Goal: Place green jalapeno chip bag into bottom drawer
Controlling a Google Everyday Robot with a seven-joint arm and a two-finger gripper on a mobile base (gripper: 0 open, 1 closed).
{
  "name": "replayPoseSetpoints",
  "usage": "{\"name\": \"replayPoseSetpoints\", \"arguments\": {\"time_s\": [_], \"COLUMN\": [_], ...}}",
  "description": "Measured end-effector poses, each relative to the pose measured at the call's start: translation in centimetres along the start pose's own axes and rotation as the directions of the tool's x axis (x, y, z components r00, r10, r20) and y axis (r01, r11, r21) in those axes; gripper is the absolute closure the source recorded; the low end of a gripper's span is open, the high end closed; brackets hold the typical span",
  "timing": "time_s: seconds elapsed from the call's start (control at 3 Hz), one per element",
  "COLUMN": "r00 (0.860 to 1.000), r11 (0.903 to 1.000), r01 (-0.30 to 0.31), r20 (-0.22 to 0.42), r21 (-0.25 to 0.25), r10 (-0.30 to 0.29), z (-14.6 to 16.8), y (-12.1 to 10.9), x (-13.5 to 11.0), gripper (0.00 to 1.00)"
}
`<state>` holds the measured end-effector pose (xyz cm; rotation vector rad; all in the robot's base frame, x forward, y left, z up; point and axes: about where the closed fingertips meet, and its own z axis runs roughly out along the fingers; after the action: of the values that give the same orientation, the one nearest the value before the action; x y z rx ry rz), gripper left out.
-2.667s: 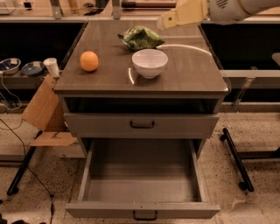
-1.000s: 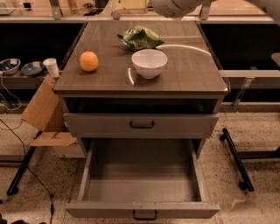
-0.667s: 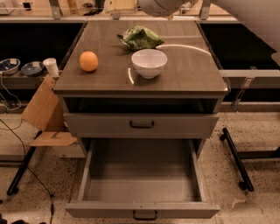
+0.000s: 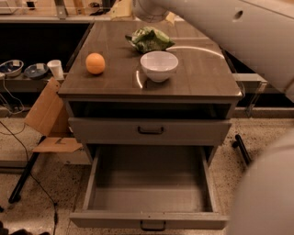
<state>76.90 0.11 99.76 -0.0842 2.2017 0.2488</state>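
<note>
The green jalapeno chip bag (image 4: 149, 39) lies crinkled at the back of the cabinet top, just behind the white bowl (image 4: 159, 65). The bottom drawer (image 4: 149, 195) is pulled fully open and holds nothing; its dark handle (image 4: 153, 225) shows at the front. My gripper (image 4: 120, 9) is a tan shape at the top edge, above and behind the bag to its left, mostly cut off. It is apart from the bag. My white arm (image 4: 239, 32) sweeps across the top right.
An orange fruit (image 4: 95, 63) sits on the cabinet top at the left. The shallower upper drawer (image 4: 150, 130) is shut. A cardboard box (image 4: 46, 117) leans at the cabinet's left. A white part of the robot (image 4: 266, 193) fills the bottom right corner.
My arm has swung left across the top of the view, and the gripper went from the top right to behind the bag. The bag, bowl and orange have not moved.
</note>
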Motion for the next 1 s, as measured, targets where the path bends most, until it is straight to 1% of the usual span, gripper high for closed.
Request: {"name": "replayPoseSetpoints", "arguments": {"time_s": [0.33,0.67,1.0], "r00": [0.999,0.996,0.993], "r11": [0.9978,0.9907,0.9804], "r01": [-0.034,-0.072,-0.105], "r20": [-0.032,-0.042,-0.029], "r21": [0.058,0.116,0.167], "r10": [0.036,0.077,0.112], "z": [4.3,7.1,8.6], "y": [0.7,0.6,-0.4], "x": [0.7,1.8,2.4], "gripper": [0.00,0.00,0.00]}}
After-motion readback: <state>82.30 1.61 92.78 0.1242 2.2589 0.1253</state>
